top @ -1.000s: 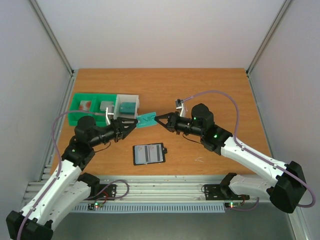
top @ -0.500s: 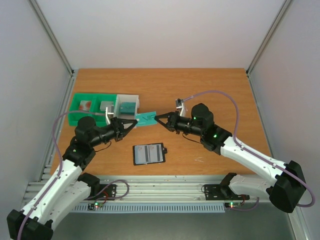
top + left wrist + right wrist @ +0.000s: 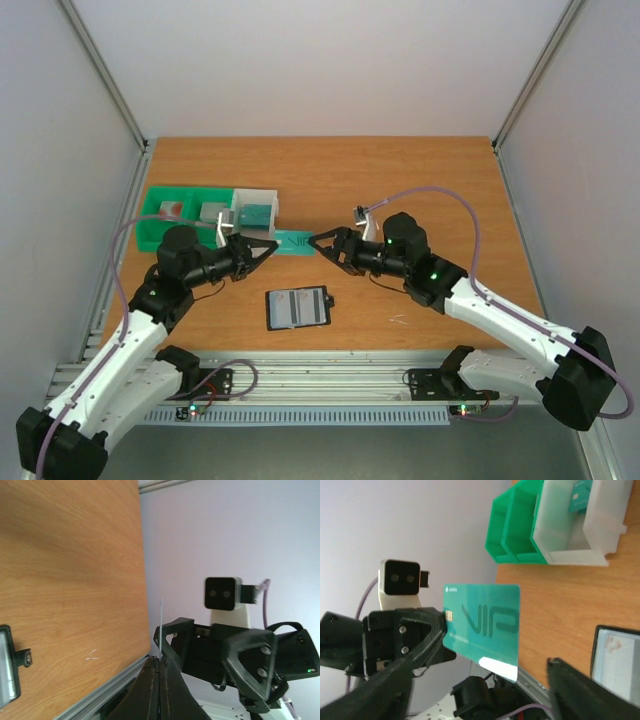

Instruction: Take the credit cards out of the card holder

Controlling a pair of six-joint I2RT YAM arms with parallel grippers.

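A teal-green credit card [image 3: 293, 241] marked VIP hangs above the table between the two arms. My left gripper [image 3: 272, 243] is shut on its left end. In the left wrist view the card [image 3: 161, 627] shows edge-on, rising from my closed left gripper [image 3: 160, 662]. My right gripper [image 3: 320, 244] stands open at the card's right end, its jaws apart on either side and not touching it. The right wrist view shows the card's face [image 3: 482, 625] with my right gripper [image 3: 495, 655] spread wide. The black card holder [image 3: 297, 307] lies open on the table, nearer than the card.
A green two-bin tray [image 3: 150, 215] and a white tray [image 3: 268, 195] stand at the left, behind my left gripper. The white tray holds another teal card [image 3: 257, 213]. Small cards lie in the green bins. The card holder's clasp tab [image 3: 26, 656] points right.
My left gripper has shut on the teal card. My right gripper, which held the card before, has opened and let go. The card has levelled and its right end has moved slightly nearer.
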